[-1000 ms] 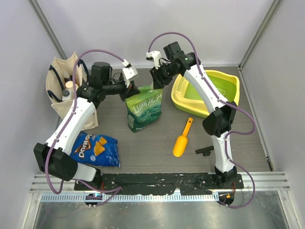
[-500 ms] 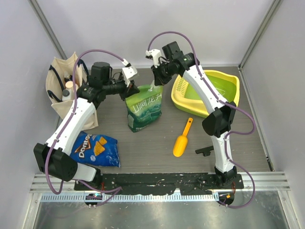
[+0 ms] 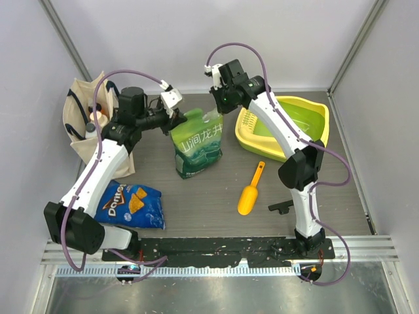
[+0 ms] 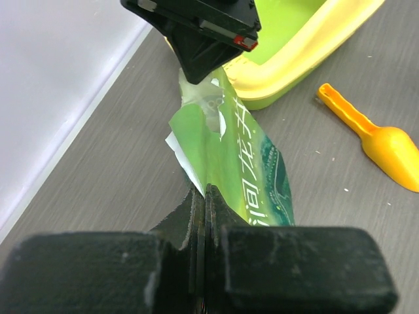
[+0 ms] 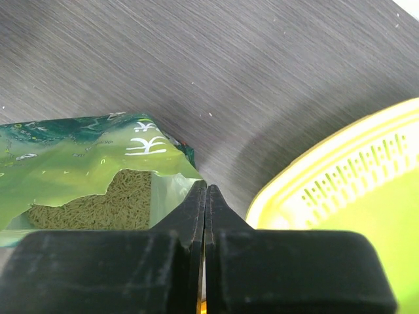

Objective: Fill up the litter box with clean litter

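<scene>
Granules of the clean litter [image 5: 98, 208] show through the torn mouth of the green pouch [image 3: 198, 145], and that is the only place you can see them. The pouch stands upright at mid-desk, lettering facing the arms. Your left fingers [image 4: 205, 196] are pressed fully together on its top left corner, and your right fingers [image 5: 205, 196] are closed just as tightly on the top right corner beside the torn edge. The litter box [image 3: 304, 99] sits at the far right of the desk [image 3: 196, 209], just beside the pouch, its slotted yellow grate at the end nearest it. An orange scoop [image 3: 251, 191] lies in front of the box, apart from it. A blue Doritos bag [image 3: 127, 204] lies near the left arm's base, and a canvas tote [image 3: 82, 127] stands at the far left.
</scene>
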